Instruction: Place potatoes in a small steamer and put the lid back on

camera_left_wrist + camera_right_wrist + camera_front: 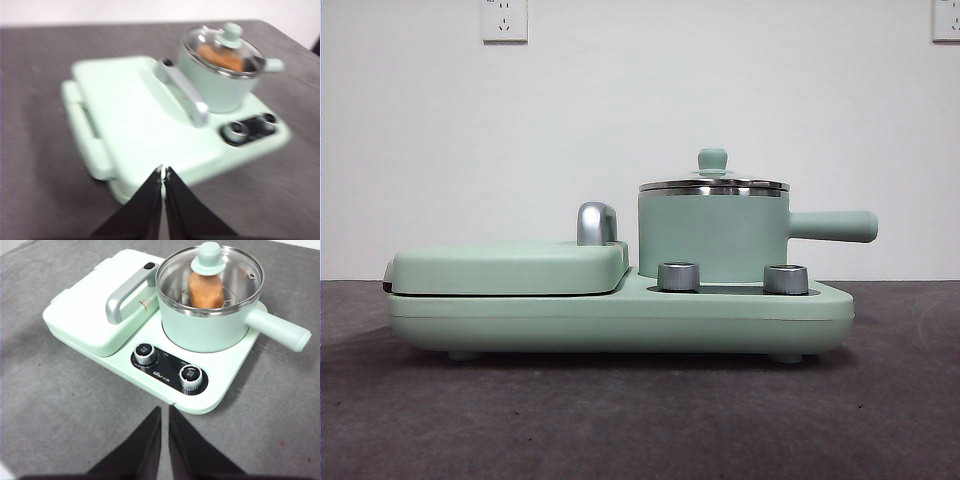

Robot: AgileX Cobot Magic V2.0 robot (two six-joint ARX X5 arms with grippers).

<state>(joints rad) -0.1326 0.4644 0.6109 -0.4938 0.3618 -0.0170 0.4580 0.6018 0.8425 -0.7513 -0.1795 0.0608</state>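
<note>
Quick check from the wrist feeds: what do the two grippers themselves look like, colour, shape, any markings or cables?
Both look alike. The left gripper has two matte black fingers that are broad at the base and taper to narrow tips, with pale scuffing at the very ends. The right gripper has the same black wedge-shaped pair, with cleaner tips. No markings, labels or cables show in either wrist view, and the arms themselves are out of sight.

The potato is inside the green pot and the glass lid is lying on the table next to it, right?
Not quite. The potato is inside the green pot, but the glass lid sits on top of the pot, not on the table. The right wrist view shows it.
</note>
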